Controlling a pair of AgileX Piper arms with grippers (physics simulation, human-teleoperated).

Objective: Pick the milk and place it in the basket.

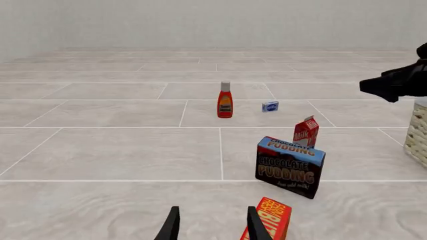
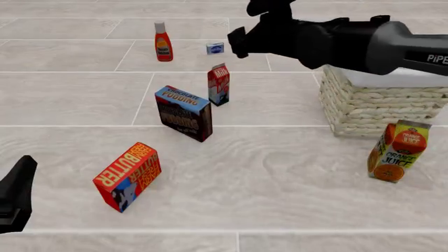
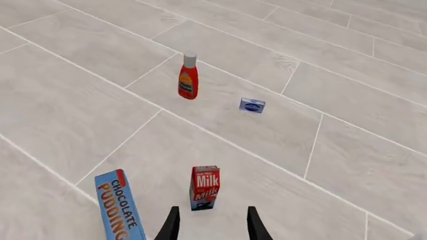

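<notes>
Below and just ahead of the right gripper point(image 3: 208, 227), the small red gable-top milk carton point(image 3: 205, 187) is seen upright on the pale tiled table point(image 3: 80, 100); in the right wrist view the two dark fingers point(image 3: 172, 225) are spread apart with nothing between them, and the carton stands slightly off the gap's middle, not touched. In the front view the carton point(image 2: 218, 84) stands between the dark chocolate pudding box point(image 2: 184, 113), just beside it on the near left, and the large pale woven wicker basket point(image 2: 371, 105) with white cloth lining, well apart on the right; open table lies between carton and basket. The right gripper point(image 2: 238, 42) hangs above and to the near right of the carton. Farther off, a red ketchup bottle point(image 2: 163, 42) and a small blue-white box point(image 2: 215, 48) are set. White "Milk" lettering is shown on the carton's red face, over a blue-white lower part. The left gripper point(image 1: 210, 225) is held low near the table's near left, its fingers parted and empty, with an orange-red butter box point(image 1: 268, 220) just beside one finger. An orange juice carton point(image 2: 392, 152) stands near the basket's front.
</notes>
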